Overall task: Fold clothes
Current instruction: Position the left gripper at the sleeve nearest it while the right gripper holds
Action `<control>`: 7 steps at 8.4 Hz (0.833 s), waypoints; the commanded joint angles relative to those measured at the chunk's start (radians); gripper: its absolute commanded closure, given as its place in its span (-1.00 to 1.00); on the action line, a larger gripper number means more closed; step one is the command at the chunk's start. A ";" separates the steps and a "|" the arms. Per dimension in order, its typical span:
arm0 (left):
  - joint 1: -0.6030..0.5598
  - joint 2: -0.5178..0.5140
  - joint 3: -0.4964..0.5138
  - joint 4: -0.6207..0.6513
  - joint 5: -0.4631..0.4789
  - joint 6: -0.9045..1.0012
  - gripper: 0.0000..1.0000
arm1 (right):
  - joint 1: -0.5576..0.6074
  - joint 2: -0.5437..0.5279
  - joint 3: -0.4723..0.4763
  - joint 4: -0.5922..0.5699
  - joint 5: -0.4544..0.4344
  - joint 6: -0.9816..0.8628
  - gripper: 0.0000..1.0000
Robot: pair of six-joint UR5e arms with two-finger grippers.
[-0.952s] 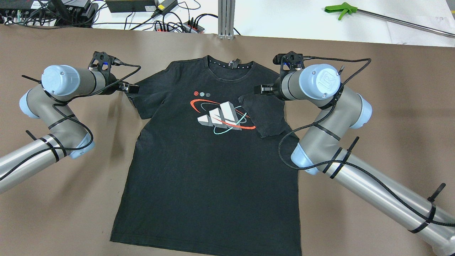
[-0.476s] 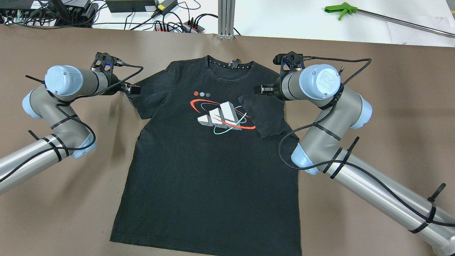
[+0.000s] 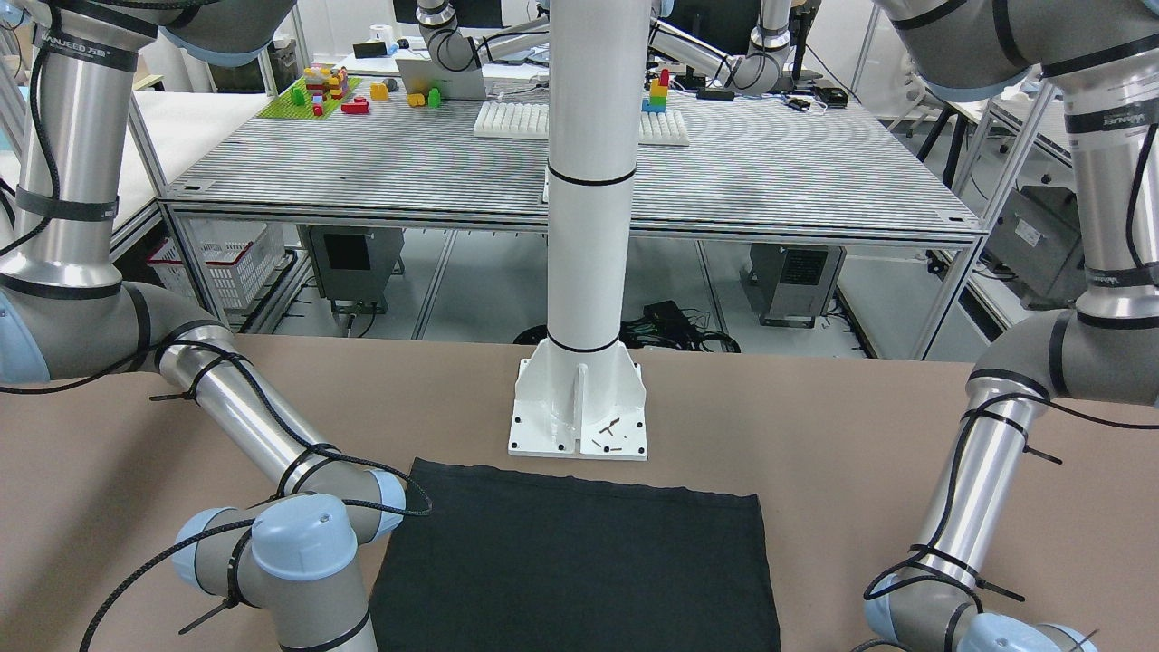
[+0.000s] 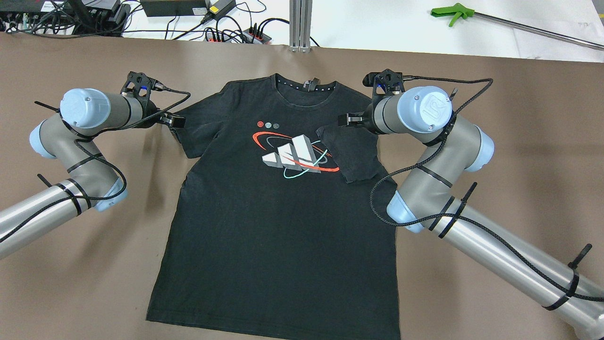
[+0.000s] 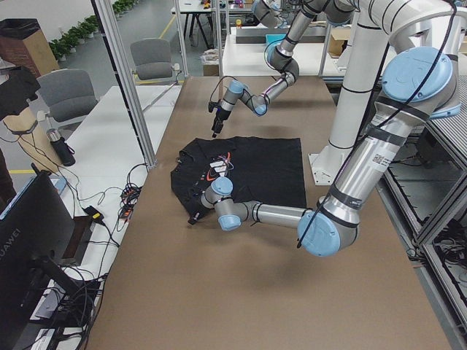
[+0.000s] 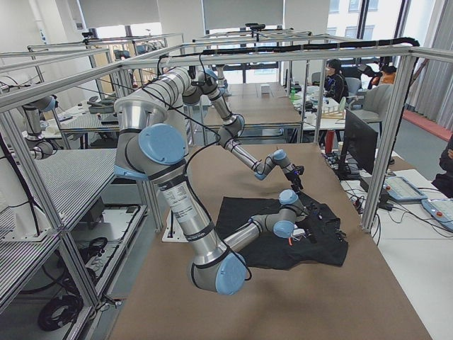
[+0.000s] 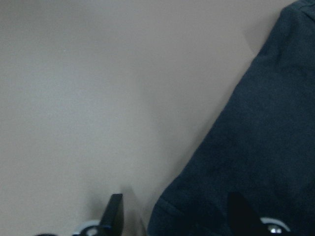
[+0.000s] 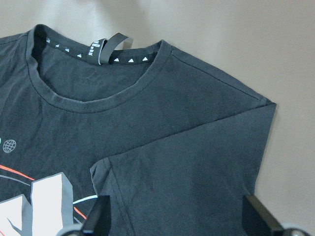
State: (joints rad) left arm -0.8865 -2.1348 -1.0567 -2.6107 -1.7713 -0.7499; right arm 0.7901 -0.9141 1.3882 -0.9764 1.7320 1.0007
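Observation:
The clothes are a black T-shirt [image 4: 278, 212] with a red, white and teal print, lying flat on the brown table. Its plain lower part shows in the front-facing view [image 3: 579, 561]. One sleeve [image 4: 353, 153] is folded in over the chest; the other sleeve [image 4: 194, 131] lies spread out. My left gripper [image 4: 175, 121] is open at the spread sleeve's outer edge; in the left wrist view [image 7: 177, 216] one finger [image 7: 114, 211] is over bare table, the other over fabric. My right gripper [image 4: 343, 120] is open and empty above the folded sleeve, also seen in the right wrist view [image 8: 177, 221].
The white pillar's base plate [image 3: 578, 407] stands just behind the shirt's hem. Cables and a power strip [image 4: 236, 33] lie beyond the far table edge beside an aluminium post [image 4: 299, 23]. A green-handled tool [image 4: 455, 13] lies at the far right.
My left gripper is still at the spread sleeve's edge. The right arm and the shirt have hardly moved.

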 commanded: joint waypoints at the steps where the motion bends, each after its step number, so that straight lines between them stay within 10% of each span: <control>1: 0.000 0.010 0.001 0.000 0.003 0.017 -0.26 | 0.000 0.001 0.000 -0.002 0.000 0.003 -0.89; 7: 0.000 0.003 -0.022 -0.002 -0.010 -0.006 1.00 | 0.000 0.001 -0.002 -0.001 -0.002 0.003 -0.89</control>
State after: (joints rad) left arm -0.8851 -2.1246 -1.0636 -2.6134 -1.7699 -0.7482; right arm 0.7900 -0.9127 1.3867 -0.9772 1.7318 1.0032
